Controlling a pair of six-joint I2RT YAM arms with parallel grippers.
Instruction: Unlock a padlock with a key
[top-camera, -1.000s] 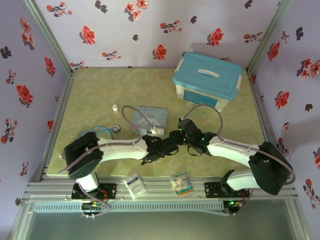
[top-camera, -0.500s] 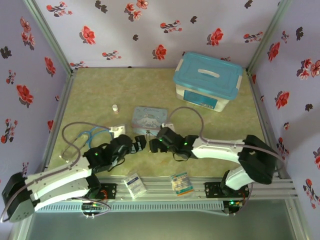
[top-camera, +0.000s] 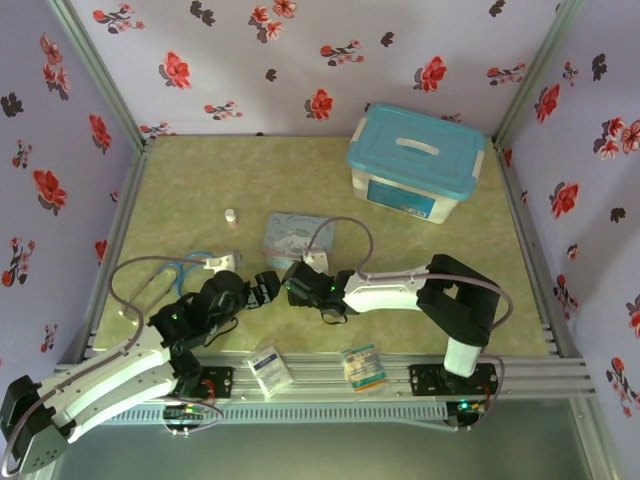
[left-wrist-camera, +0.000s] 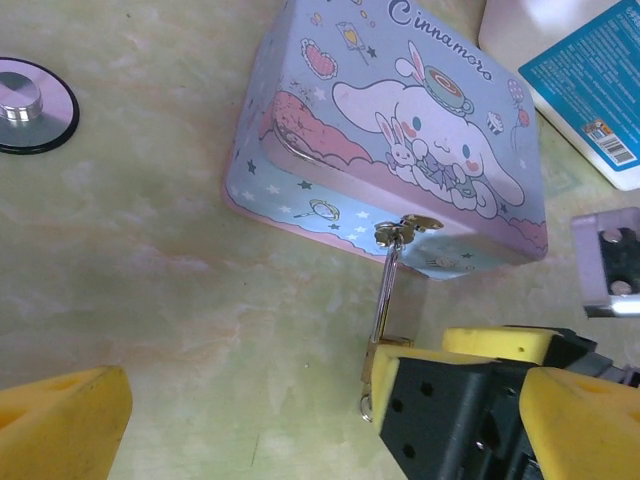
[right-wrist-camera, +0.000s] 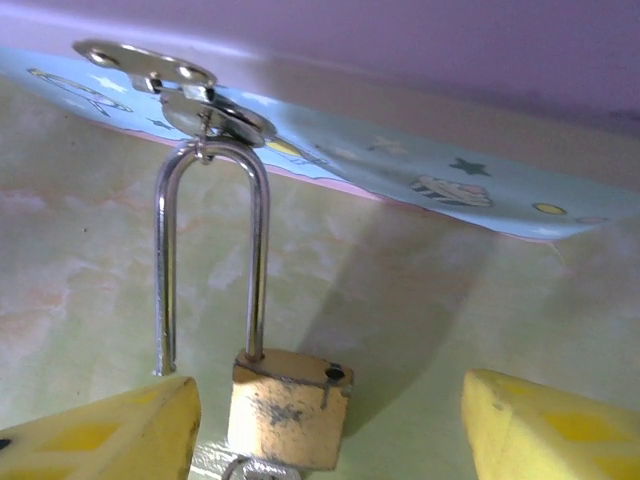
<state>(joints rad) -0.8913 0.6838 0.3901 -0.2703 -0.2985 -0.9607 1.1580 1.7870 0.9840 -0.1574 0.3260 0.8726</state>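
Near edge: a white packet (top-camera: 270, 368) and a second packet (top-camera: 362, 365) lie on the frame rail, apart from the work.

Left gripper (left-wrist-camera: 325, 418): fingers spread wide with nothing between them, well above the table (left-wrist-camera: 150, 260) just left of the padlock (right-wrist-camera: 290, 408).

Right gripper (right-wrist-camera: 330, 388): also spread wide. Its yellow pads (right-wrist-camera: 100, 435) straddle the brass body without clamping it, and the left pad sits just beside it.

Padlock: the shackle (right-wrist-camera: 258, 250) is threaded through the hasp (right-wrist-camera: 190, 95) on the front of the cartoon tin (left-wrist-camera: 400, 110). One leg enters the body and the other ends free beside it. The lock therefore reads as sprung but not yet unhooked.

Key: not made out for certain. A metal loop (right-wrist-camera: 250, 468) under the body may be its bow.

Risks, as judged:
1. Closing the right pads here could catch the free leg and press it home, relocking the padlock.
2. A pull along the shackle would load the hasp and might drag the light tin instead of freeing the lock.
3. The two grippers are near each other. A sideways move could knock them together or swing the padlock away.

Left of the tin lies a silver disc (left-wrist-camera: 25, 100). Farther back are a white cylinder (top-camera: 231, 215) and, well apart at far right, a blue-lidded container (top-camera: 415, 160).
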